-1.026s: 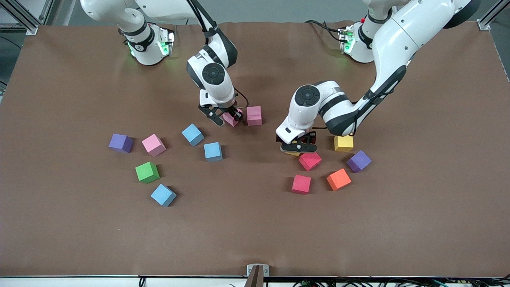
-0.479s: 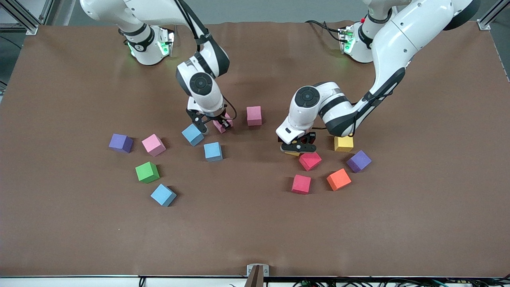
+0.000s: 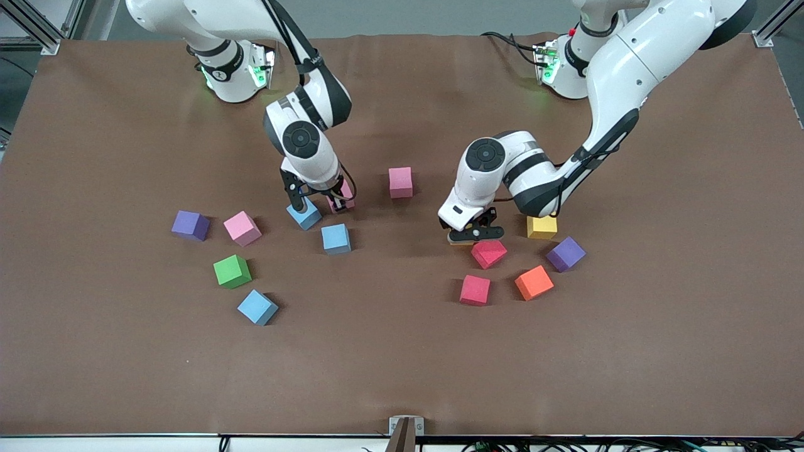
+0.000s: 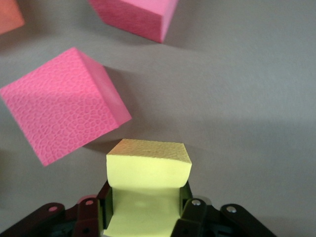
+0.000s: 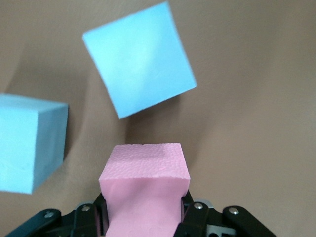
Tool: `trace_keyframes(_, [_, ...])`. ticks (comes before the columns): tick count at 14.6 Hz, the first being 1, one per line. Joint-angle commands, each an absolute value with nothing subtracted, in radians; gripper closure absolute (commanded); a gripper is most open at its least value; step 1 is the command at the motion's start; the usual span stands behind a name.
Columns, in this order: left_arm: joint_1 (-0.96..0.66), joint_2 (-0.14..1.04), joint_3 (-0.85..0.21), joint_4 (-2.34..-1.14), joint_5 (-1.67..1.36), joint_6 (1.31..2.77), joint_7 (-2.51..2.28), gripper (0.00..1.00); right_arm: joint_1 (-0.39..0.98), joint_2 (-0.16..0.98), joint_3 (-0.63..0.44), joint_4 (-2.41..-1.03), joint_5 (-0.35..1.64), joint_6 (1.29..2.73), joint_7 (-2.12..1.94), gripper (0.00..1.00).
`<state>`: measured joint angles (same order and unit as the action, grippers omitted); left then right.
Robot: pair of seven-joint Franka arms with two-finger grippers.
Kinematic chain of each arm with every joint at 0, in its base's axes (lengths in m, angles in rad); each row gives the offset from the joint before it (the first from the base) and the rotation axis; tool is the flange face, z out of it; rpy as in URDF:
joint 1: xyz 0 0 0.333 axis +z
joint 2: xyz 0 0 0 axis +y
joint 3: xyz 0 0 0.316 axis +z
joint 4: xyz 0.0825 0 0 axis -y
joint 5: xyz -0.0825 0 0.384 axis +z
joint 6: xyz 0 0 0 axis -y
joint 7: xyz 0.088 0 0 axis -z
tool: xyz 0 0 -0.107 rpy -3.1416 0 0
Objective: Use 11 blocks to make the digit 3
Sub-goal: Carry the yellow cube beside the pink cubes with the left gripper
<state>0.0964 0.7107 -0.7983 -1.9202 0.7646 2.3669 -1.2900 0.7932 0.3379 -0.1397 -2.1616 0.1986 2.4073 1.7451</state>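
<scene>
Blocks, small matte foam cubes, lie scattered across the brown desk; no digit 3 is formed yet. The right pincer is clamped on a pink foam cube, low over the desk beside a light blue cube, with a second light blue cube nearer the camera. The left pincer is closed on a pale yellow foam cube, just beside a red cube.

To do this step well, I judge each arm should lift its cube straight up before travelling, since the neighbours sit close enough to be nudged, then set it down square and touching the next piece.

Around them: a lone pink cube between the arms; a purple cube, a lighter pink cube, a green cube and a third blue cube toward the right arm's end; a yellow cube, another purple cube, an orange cube and a second red cube toward the left arm's end.
</scene>
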Motion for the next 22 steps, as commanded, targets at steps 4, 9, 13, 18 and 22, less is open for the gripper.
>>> trace_keyframes(4, [0.09,0.672,-0.845,-1.917,0.766,2.284,-1.746,0.59,0.756,0.167,-0.147,-2.276,0.216,2.387,1.887,1.0])
trace_keyframes(9, [0.104,0.624,-0.956,-1.928,0.654,2.111,-2.115,0.59,0.767,0.178,-0.144,-2.309,0.219,2.439,1.98,1.0])
trace_keyframes(13, [0.072,0.634,-0.957,-1.953,0.649,2.105,-2.453,0.59,0.782,0.209,-0.141,-2.31,0.219,2.526,2.054,1.0])
trace_keyframes(18, [0.058,0.646,-0.957,-1.963,0.65,2.117,-2.794,0.59,0.867,0.291,-0.141,-2.295,0.219,2.622,2.166,1.0])
trace_keyframes(22, [0.041,0.661,-0.956,-1.965,0.653,2.157,-2.927,0.59,0.914,0.342,-0.141,-2.255,0.221,2.625,2.223,1.0])
